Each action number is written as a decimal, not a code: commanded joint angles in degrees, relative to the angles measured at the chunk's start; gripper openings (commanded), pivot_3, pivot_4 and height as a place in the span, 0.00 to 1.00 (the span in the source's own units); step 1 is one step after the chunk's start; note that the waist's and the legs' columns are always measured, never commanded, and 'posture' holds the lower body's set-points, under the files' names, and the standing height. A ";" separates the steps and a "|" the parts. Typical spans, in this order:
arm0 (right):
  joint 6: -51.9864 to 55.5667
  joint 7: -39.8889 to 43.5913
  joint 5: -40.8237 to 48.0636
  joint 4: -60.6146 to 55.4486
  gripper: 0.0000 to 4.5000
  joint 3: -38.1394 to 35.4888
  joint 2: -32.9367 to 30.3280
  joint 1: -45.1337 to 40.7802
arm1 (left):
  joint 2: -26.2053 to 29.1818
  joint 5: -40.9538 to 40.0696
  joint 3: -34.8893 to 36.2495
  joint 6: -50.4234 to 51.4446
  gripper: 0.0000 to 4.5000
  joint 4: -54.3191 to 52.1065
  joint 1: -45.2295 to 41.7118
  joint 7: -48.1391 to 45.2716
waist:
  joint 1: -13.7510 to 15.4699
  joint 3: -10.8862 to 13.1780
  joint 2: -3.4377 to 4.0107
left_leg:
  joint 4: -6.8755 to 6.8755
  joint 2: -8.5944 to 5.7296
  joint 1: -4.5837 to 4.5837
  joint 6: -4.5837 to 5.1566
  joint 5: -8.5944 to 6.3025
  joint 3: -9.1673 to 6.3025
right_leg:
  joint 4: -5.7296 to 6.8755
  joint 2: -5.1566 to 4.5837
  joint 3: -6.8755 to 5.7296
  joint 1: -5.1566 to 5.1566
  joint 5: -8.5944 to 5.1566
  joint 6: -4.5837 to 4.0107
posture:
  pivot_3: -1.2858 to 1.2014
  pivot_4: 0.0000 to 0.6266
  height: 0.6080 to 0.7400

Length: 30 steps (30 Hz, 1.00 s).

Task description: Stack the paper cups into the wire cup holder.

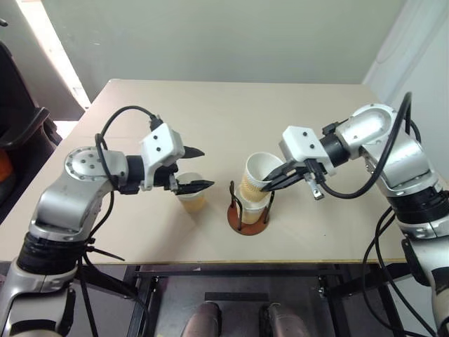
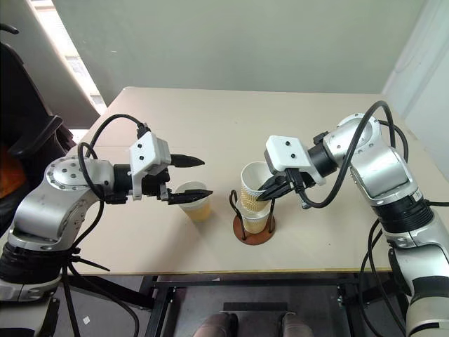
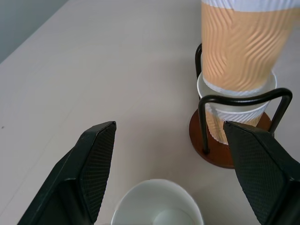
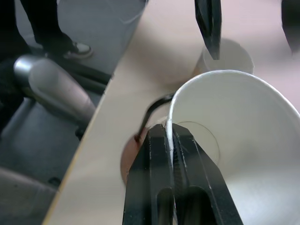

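- At frame centre, right gripper pinching the rim of the upper paper cup, one finger inside, one outside; cup tilted, half-nested in the lower cup seated in the wire cup holder.
- Best practice, by judgement: straighten the cup between the black loops before loosening the pinch, then lift the finger clear of the wall.
- Left of centre, left gripper spread wide and empty over the third cup, upright on the table.
- Near table edge just below holder; ample bare surface toward frame top.
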 commanded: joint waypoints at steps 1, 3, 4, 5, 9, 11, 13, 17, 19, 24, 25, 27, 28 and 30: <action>-1.87 0.48 -1.05 -0.07 0.29 0.28 0.15 -1.04 | 1.14 0.57 2.34 -0.91 0.87 -1.41 -0.01 1.01 | 0.00 0.00 0.00 | 0.00 0.00 0.00 0.00 -0.02 0.00 | 0.00 0.00 0.00 0.00 0.00 0.00 | 0.52 0.24 1.00; -2.25 0.52 -1.26 0.23 0.44 0.42 0.39 -1.30 | 0.82 0.89 2.46 -0.92 0.87 -0.61 -0.63 1.99 | 0.01 0.00 0.00 | 0.00 0.00 -0.01 -0.01 -0.03 0.00 | -0.02 0.00 0.00 0.00 0.00 0.00 | 0.52 0.24 1.00; -2.31 0.52 -1.29 0.34 0.52 0.39 0.54 -1.42 | 0.72 0.87 2.49 -0.89 0.87 -0.38 -0.84 2.26 | 0.01 0.00 0.00 | 0.00 -0.01 -0.01 -0.01 -0.04 0.00 | -0.02 0.00 0.00 0.00 0.00 0.00 | 0.52 0.24 1.00; -2.59 0.13 -1.47 0.68 0.61 0.13 0.84 -1.72 | 0.86 0.96 2.42 -1.14 0.87 -0.11 -1.05 2.23 | 0.01 0.00 0.00 | 0.00 -0.01 -0.02 -0.01 -0.04 0.00 | -0.03 -0.01 0.00 0.00 0.00 0.00 | 0.52 0.24 1.00; -2.70 -0.72 -0.64 2.63 0.92 -2.33 1.35 -3.16 | 2.78 2.18 2.01 -2.46 0.87 1.14 -1.61 1.01 | -0.02 0.00 0.00 | 0.01 -0.01 -0.01 -0.01 -0.03 0.00 | 0.00 -0.01 0.00 0.00 0.00 0.00 | 0.52 0.24 1.00; -1.42 -1.02 1.35 3.71 0.92 -4.51 1.57 -4.08 | 4.78 2.30 2.06 -3.02 0.87 1.73 -1.63 -1.21 | -0.05 0.00 0.00 | 0.00 -0.01 0.00 -0.02 -0.03 -0.01 | 0.01 -0.01 0.00 -0.01 0.00 -0.01 | 0.52 0.24 1.00; 0.97 -1.40 4.73 3.99 0.92 -7.24 2.25 -4.53 | 8.12 2.86 1.11 -4.31 0.87 2.22 -1.07 -5.04 | -0.04 0.00 0.00 | -0.01 -0.01 -0.01 -0.02 -0.03 -0.02 | -0.01 -0.01 0.00 -0.02 -0.01 -0.02 | 0.52 0.24 1.00; 7.43 -2.63 11.96 0.78 0.92 -11.19 4.16 -2.94 | 11.80 4.79 -3.09 -7.31 0.87 3.90 -0.47 -11.53 | -0.07 -0.01 0.02 | -0.08 -0.04 -0.01 -0.10 -0.09 -0.04 | -0.05 0.01 0.03 -0.06 -0.08 -0.12 | 0.52 0.24 1.00; 7.10 -3.54 11.01 -0.47 0.92 -10.16 3.85 -1.38 | 11.43 5.06 -4.52 -7.94 0.87 4.19 -0.75 -13.11 | 0.10 -0.02 0.00 | -0.09 -0.04 -0.03 -0.12 -0.11 -0.07 | -0.04 0.01 0.02 -0.06 -0.14 -0.19 | 0.52 0.24 1.00; 7.09 -4.88 9.84 -1.96 0.92 -8.94 3.18 0.21 | 6.96 9.06 -9.38 -9.34 0.87 8.34 -2.98 -12.08 | 0.10 -0.02 0.00 | -0.04 -0.08 -0.09 -0.12 -0.11 -0.12 | -0.01 -0.05 0.00 -0.09 -0.15 -0.19 | 0.52 0.24 1.00; 7.04 -5.51 9.39 -1.95 0.92 -8.75 3.13 0.27 | 6.10 10.28 -10.47 -9.99 0.87 9.52 -3.00 -11.86 | 0.05 -0.02 0.00 | -0.04 -0.07 -0.10 -0.12 -0.10 -0.12 | 0.00 -0.05 0.00 -0.11 -0.14 -0.19 | 0.52 0.24 1.00; 7.28 -6.95 8.81 -1.86 0.92 -8.69 3.14 0.33 | 4.96 13.88 -12.66 -11.68 0.87 12.04 -3.14 -10.90 | 0.00 -0.02 0.00 | -0.04 -0.06 -0.07 -0.12 -0.10 -0.12 | 0.03 -0.05 0.00 -0.11 -0.14 -0.19 | 0.52 0.24 1.00; 7.41 -7.42 8.73 -1.91 0.92 -8.72 3.07 0.38 | 4.56 14.80 -13.12 -12.15 0.87 12.81 -3.26 -10.72 | -0.02 -0.02 0.00 | -0.04 -0.06 -0.07 -0.12 -0.10 -0.12 | 0.03 -0.05 0.00 -0.10 -0.14 -0.18 | 0.52 0.24 1.00; 7.43 -7.90 8.69 -2.03 0.92 -8.77 2.87 0.46 | 3.48 15.25 -13.12 -12.64 0.87 14.01 -3.63 -10.59 | -0.10 -0.02 -0.01 | -0.04 -0.04 -0.07 -0.12 -0.10 -0.13 | 0.04 -0.04 -0.01 -0.12 -0.13 -0.17 | 0.52 0.24 1.00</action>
